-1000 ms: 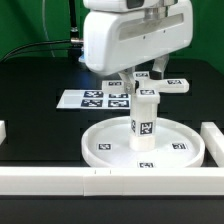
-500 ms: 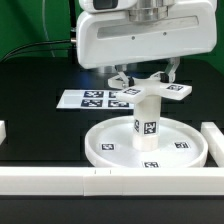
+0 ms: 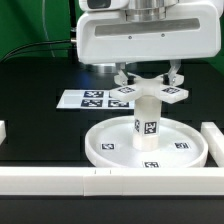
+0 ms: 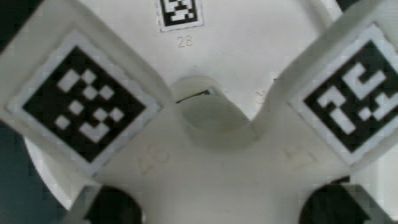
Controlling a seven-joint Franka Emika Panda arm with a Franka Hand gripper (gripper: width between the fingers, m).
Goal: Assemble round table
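The large rimmed disc (image 3: pixel 103 146) lies on the black table with the short cylinder post (image 3: pixel 147 123) standing upright in its hub. My gripper (image 3: pixel 148 76) is shut on the flat cross-shaped piece (image 3: pixel 150 92) and holds it level, right over the top of the post. I cannot tell whether the piece touches the post. In the wrist view the cross-shaped piece (image 4: pixel 205 110) fills the frame, with its tags on both arms. My gripper (image 4: pixel 222 205) clamps it between the dark fingertips (image 4: pixel 111 206).
The marker board (image 3: pixel 92 98) lies behind the disc on the exterior view's left. Long white bars edge the table at the front (image 3: pixel 100 180), the exterior view's right (image 3: pixel 213 140) and left (image 3: pixel 3 130). A green backdrop stands behind.
My gripper has shifted the cross-shaped piece slightly, keeping it above the post's top. The disc and post have moved slightly to the exterior view's right.
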